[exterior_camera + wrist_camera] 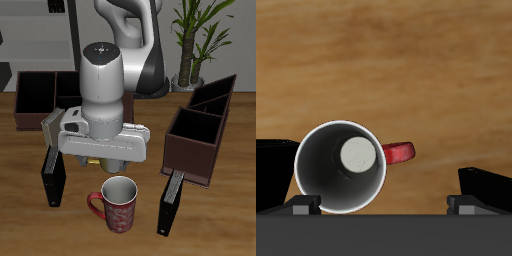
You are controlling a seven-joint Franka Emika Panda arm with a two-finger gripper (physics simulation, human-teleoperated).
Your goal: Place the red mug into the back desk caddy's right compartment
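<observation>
The robot's two-finger gripper [110,190] hangs just above the red mug with the pale swirly pattern, red handle and white inside [118,204], its two black fingers [53,178] spread wide, in the wrist view one over the mug's left rim and the other well off to its right, holding nothing. The red mug stands upright on the wooden table [220,220], mouth up, near the table's front edge. In the wrist view the mug's round white rim [340,167] and pale floor show from straight above (the handle [399,152] sticks out sideways), with bare wood beyond it.

Farther back from the mug, largely behind the arm's pale body, lies the long, low dark-brown back desk caddy [40,97] with black-lined sections. Which of its sections is the right compartment I cannot tell from here. Also behind the mug, off to the other side, a similar brown caddy [203,128] sits at an angle.
</observation>
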